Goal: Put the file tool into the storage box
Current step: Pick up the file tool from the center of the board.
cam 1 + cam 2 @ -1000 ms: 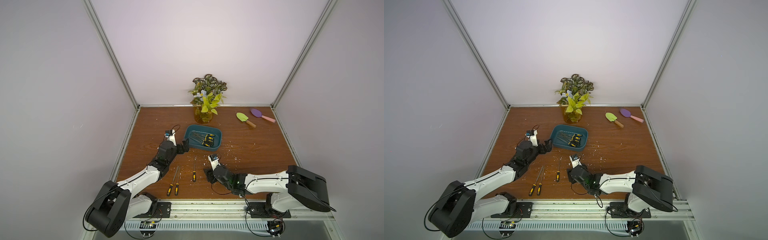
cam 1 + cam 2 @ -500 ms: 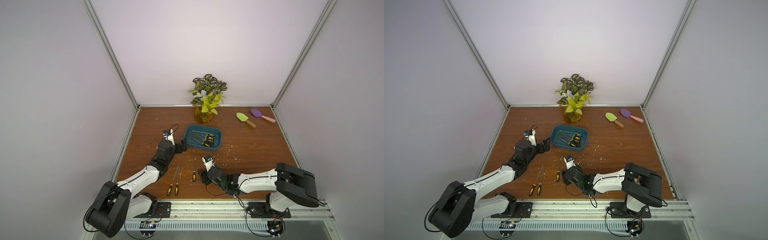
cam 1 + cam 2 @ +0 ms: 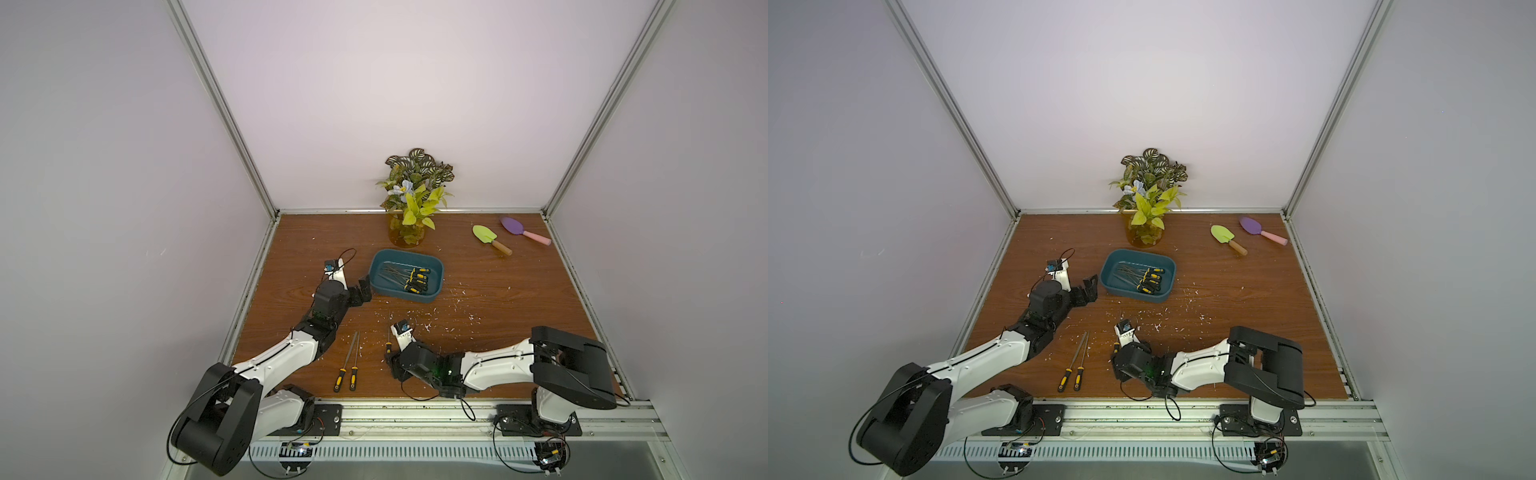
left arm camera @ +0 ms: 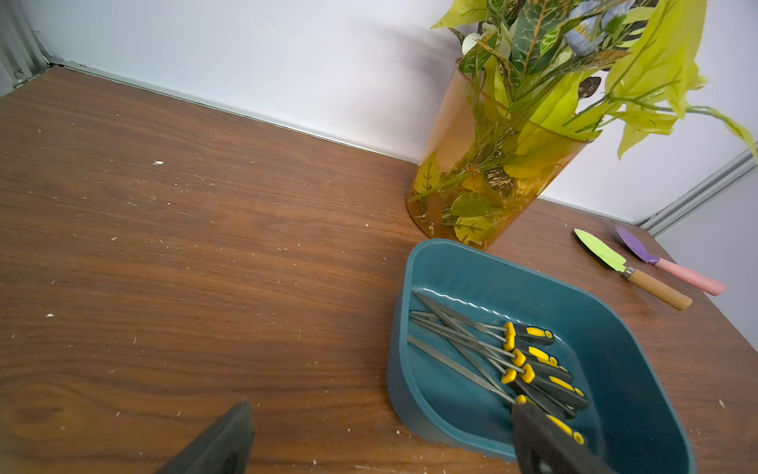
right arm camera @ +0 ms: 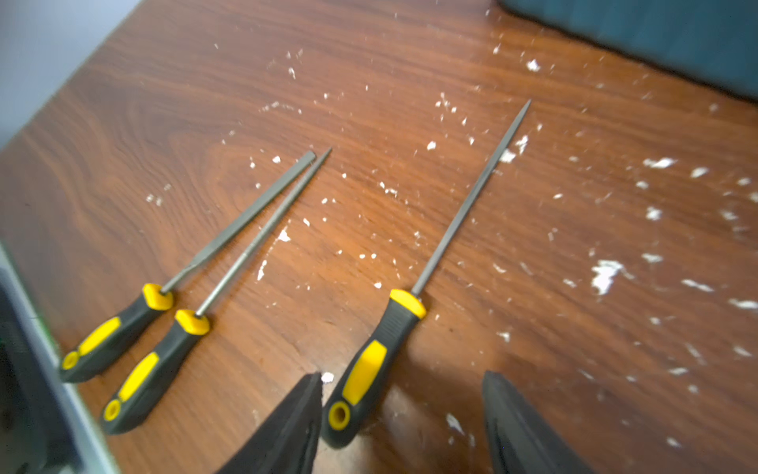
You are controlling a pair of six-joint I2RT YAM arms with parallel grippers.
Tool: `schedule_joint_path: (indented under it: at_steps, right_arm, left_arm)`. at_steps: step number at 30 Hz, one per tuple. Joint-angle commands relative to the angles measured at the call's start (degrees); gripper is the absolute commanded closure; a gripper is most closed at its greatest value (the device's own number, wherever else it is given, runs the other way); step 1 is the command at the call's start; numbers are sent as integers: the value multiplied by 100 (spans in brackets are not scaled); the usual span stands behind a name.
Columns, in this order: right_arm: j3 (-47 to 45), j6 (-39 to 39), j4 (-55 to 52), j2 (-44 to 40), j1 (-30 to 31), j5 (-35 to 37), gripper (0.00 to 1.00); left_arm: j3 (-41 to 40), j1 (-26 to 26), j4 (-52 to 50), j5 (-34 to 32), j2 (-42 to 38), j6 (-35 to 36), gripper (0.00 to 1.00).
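Steel-shanked file tool (image 5: 404, 305): lying flat on the desk (image 3: 498, 299), near-centre, pointing tip-first toward the far side and the storage box (image 3: 409, 296), well apart from it.
Weight and stiffness: probably weighing little and staying rigid; likely rolling or pivoting on the wood if nudged off-centre.
Handle: looking thick, black and yellow, rubbery, so probably gripping well; judging its middle the best place for taking hold, across the width.
Shank: looking thin and hard; probably slipping between fingers, so leaving it alone.
Right hand (image 5: 401, 379): hovering low at the handle's butt end, spread open, bracketing the handle with one finger just beside it, clamping nothing.
Left hand (image 4: 381, 406): waiting at the left end of the box, spread wide, holding nothing.
Box contents: already holding several files (image 3: 409, 277), crossing one another, handles toward the right.
Pair of files (image 5: 242, 217): lying side by side just left of the chosen one, near enough to risk getting brushed.
White flecks (image 5: 607, 275): littering the wood, possibly letting the tool skid.
Caution: gripping too near the butt probably letting the long shank droop; lining it up with the box's length before lowering.
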Motion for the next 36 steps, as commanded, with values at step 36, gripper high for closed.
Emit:
schedule_joint_path:
  at_steps: [36]
  right_arm:
    - [588, 22, -1714, 705, 357, 1202, 52]
  left_arm:
    - [-37, 79, -9, 106, -77, 65, 0]
